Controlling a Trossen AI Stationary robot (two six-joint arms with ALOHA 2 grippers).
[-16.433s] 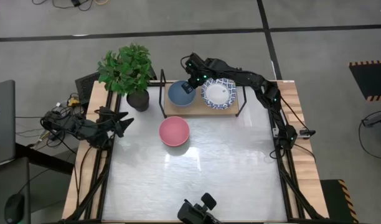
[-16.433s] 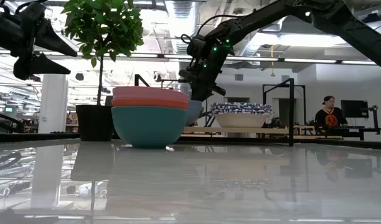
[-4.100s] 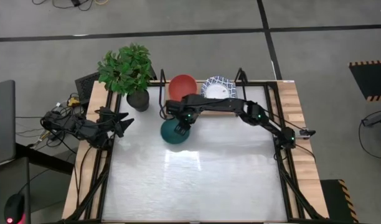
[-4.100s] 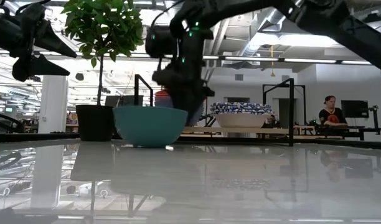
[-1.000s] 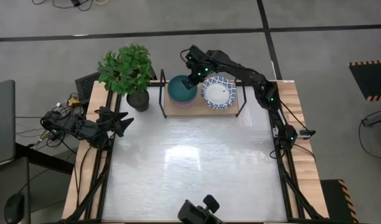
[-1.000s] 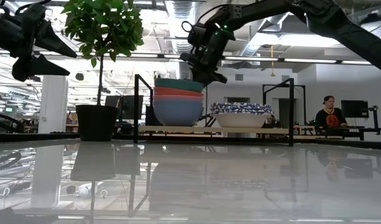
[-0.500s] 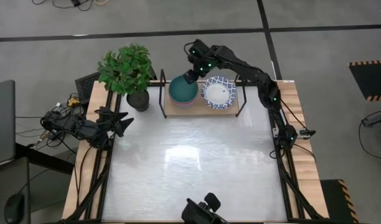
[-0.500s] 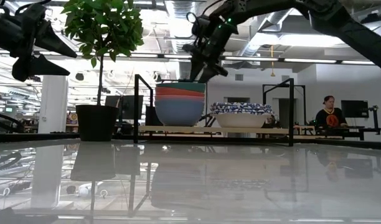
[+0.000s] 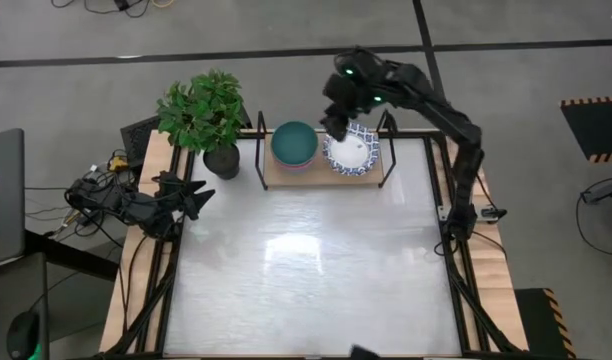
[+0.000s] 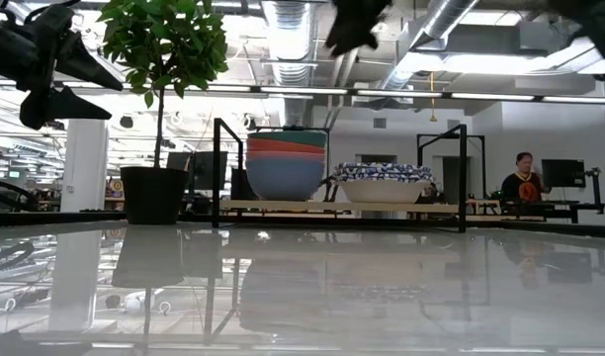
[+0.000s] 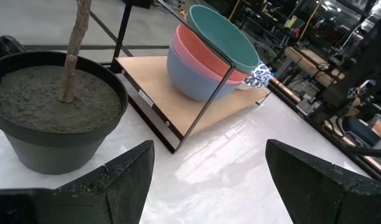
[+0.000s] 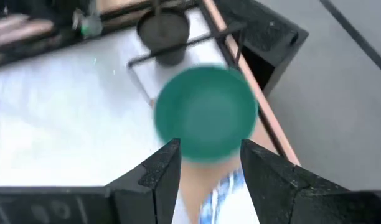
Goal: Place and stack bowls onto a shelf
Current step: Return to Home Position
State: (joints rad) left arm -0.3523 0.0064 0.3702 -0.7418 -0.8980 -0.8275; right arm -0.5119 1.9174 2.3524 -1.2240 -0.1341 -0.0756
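Observation:
Four plain bowls sit nested on the left part of the shelf [image 10: 342,206]: a teal bowl [image 12: 206,112] on top, a red one [image 10: 286,146] under it, then a pink one, a blue one [image 10: 286,176] lowest, its base on the plank. A white bowl with a blue patterned rim [image 9: 352,150] rests on the shelf's right part. My right gripper [image 12: 209,174] hangs open high above the shelf, over the gap between the stack and the white bowl [image 9: 336,122]. My left gripper [image 11: 209,180] waits open at the table's left edge [image 9: 191,195], holding nothing.
A potted plant in a dark pot [image 9: 222,158] stands just left of the shelf, close to my left gripper. The pale tabletop [image 9: 306,260] spreads out in front of the shelf. Beyond the table, a person [image 10: 523,183] sits in the room.
My right gripper has opened and let go of the teal bowl, then risen well above the stack and drifted toward the table's right edge, over the white bowl's side. The teal bowl stays nested on top of the red, pink and blue bowls.

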